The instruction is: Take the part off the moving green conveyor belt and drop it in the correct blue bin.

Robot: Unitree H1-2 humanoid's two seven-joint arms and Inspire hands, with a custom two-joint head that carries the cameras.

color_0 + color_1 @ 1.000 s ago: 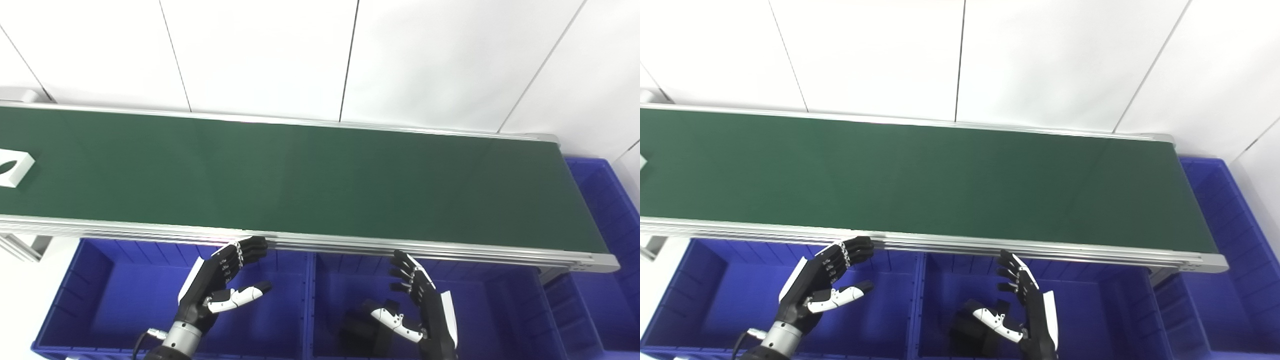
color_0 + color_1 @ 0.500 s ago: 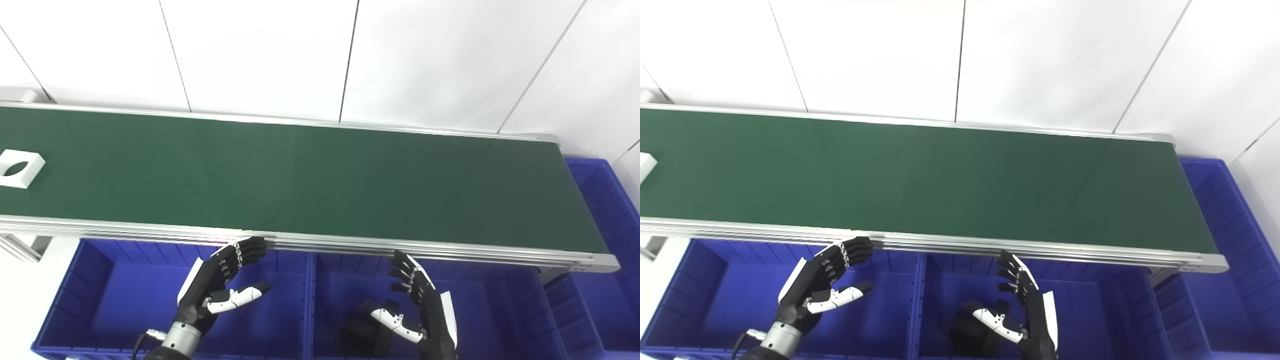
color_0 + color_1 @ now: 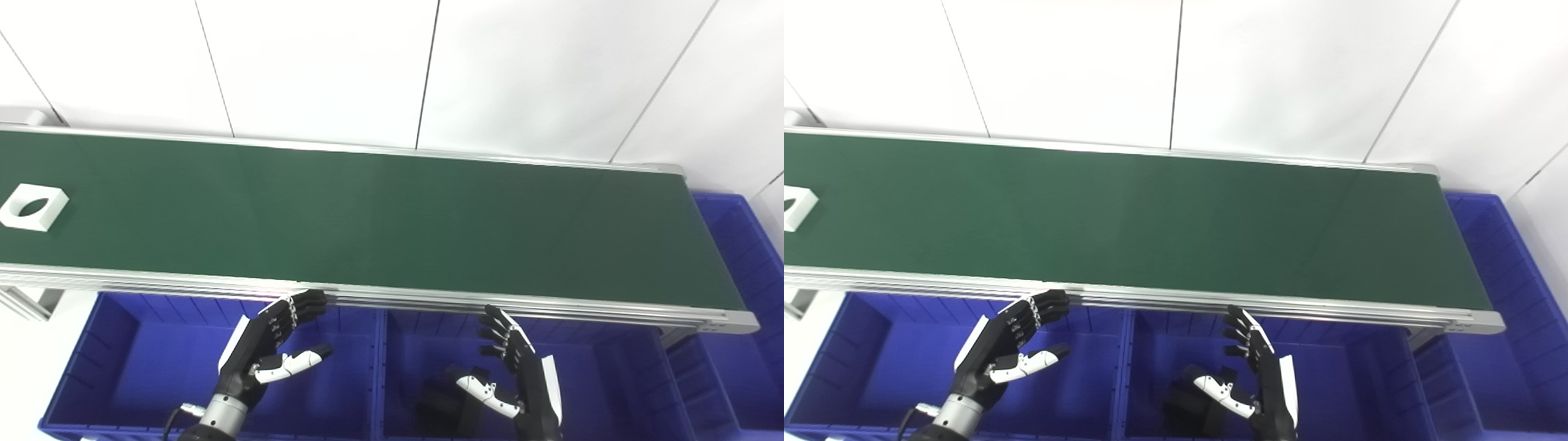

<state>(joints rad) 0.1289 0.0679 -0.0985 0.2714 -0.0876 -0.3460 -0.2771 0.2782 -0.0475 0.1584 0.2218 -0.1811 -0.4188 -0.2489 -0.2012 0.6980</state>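
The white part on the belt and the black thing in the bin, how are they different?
The white part lies on the green belt at its far left end; the black thing sits down in a blue bin beside the right hand. The white part shows a hole through its middle; the black thing's shape is too dark to make out. Neither is held.
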